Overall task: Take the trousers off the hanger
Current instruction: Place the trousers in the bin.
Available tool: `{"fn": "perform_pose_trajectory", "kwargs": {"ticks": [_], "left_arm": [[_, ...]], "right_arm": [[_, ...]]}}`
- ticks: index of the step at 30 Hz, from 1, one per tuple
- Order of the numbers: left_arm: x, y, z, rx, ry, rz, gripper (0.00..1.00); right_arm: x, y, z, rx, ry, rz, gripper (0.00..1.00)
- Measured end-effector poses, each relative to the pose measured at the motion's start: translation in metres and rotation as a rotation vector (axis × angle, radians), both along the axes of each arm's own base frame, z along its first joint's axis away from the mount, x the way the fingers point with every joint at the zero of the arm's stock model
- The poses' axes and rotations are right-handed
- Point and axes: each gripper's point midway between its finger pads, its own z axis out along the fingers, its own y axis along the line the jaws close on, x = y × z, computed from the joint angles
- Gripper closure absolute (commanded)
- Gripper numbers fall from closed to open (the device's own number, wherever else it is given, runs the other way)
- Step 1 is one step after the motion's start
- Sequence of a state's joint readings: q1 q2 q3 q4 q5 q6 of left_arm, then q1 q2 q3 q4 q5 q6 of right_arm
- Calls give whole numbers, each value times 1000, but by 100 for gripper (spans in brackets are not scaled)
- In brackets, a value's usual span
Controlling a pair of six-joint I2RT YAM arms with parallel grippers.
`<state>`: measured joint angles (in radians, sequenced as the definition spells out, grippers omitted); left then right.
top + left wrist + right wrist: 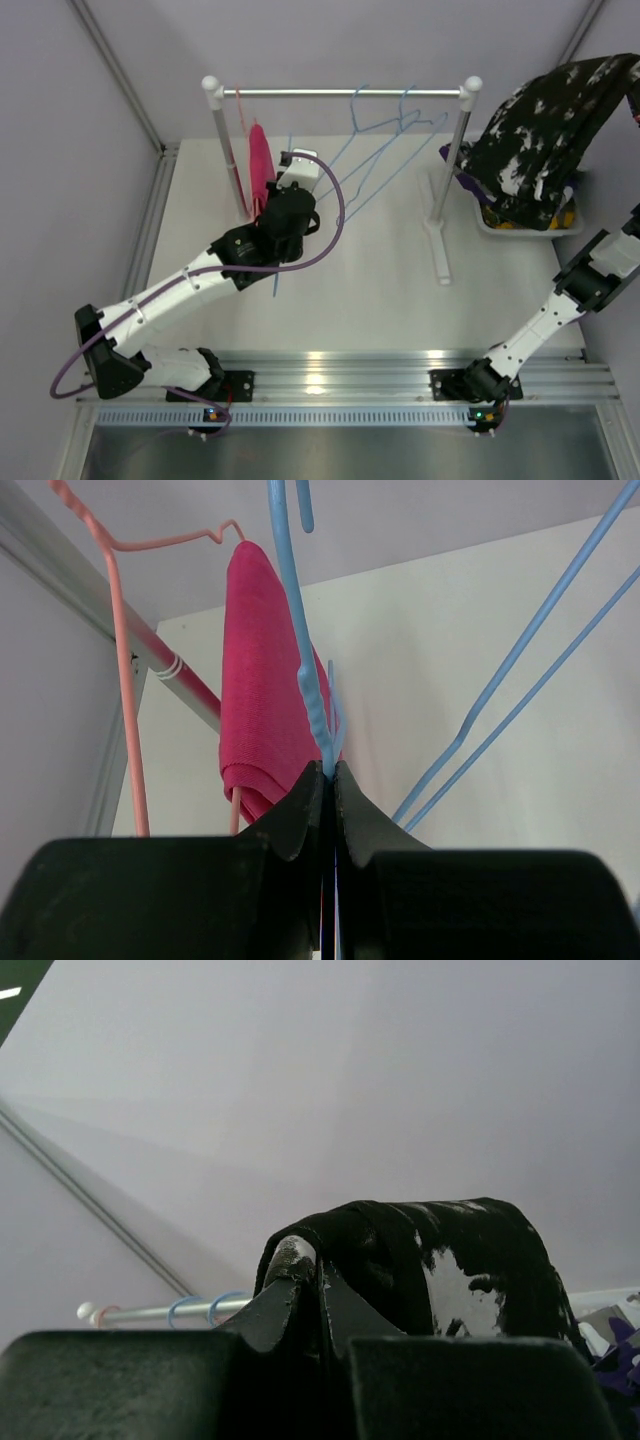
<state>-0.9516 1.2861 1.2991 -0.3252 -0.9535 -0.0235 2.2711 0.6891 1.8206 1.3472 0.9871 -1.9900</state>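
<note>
Top view. White table (380,300) carries a clothes rack (340,92) at 12 o'clock.

Black-and-white print trousers (545,130) hang lifted at 2 o'clock, off the rack, above a pale bin (520,232). Purple and yellow cloth shows in the bin, too small to identify.

Hot pink trousers (265,680) are draped over a pink hanger (120,680) at 11 o'clock, near the rack's left post.

Bare blue hangers (385,150) hang from the rail, tilted.

Left gripper (330,770): jaws pinched tight on the wire of one blue hanger (300,630), just beside the pink trousers.

Right gripper (318,1280): jaws closed on the print trousers, the cloth folded over its fingertips (290,1260).
</note>
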Motion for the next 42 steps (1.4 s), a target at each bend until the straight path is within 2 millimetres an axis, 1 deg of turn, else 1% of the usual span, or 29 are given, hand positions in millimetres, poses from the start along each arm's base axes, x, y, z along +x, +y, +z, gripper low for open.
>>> {"fn": "perform_pose_trajectory", "kwargs": {"ticks": [7,10,12,13,14,15,17,18,21,22,25,27,28,31,32,33,38,42], "left_arm": [[4,-7,-10,23,20,-9,100],[5,-10,-13,26,27,-19,100],[5,-10,-13,25,27,-21,100],[5,-11,-13,25,27,-22,100],[5,-11,-13,24,28,-23,100],[4,-11,-13,24,28,-25,100],[4,-11,-13,23,28,-25,100],[4,-11,-13,23,28,-25,100],[4,-11,-13,23,28,-25,100],[4,-11,-13,23,28,-25,100],[4,-11,-13,21,28,-24,100],[4,-11,-13,21,28,-24,100],[4,-11,-13,20,28,-24,100],[4,-11,-13,20,28,-25,100],[4,-11,-14,21,29,-26,100],[4,-12,-14,20,29,-27,100],[4,-12,-14,20,30,-30,100],[4,-12,-14,18,30,-31,100]], "right_arm": [[32,-48,-16,134,26,-97,100],[40,-61,-20,172,33,-129,100],[46,-66,-24,188,37,-135,100],[52,-69,-28,199,45,-131,98],[59,-71,-33,211,55,-126,85],[68,-74,-40,230,72,-118,82],[87,-80,-55,266,104,-103,68],[98,-83,-67,277,129,-93,63],[129,-92,-97,328,185,-82,65],[137,-93,-105,341,199,-81,62],[152,-93,-119,359,221,-73,44],[158,-91,-123,359,227,-65,36],[159,-90,-124,359,228,-63,23],[162,-90,-127,361,232,-60,10],[163,-91,-128,362,233,-62,2],[163,-92,-128,362,233,-63,1],[161,-93,-128,361,234,-63,1],[152,-93,-126,351,249,-34,1]]}}
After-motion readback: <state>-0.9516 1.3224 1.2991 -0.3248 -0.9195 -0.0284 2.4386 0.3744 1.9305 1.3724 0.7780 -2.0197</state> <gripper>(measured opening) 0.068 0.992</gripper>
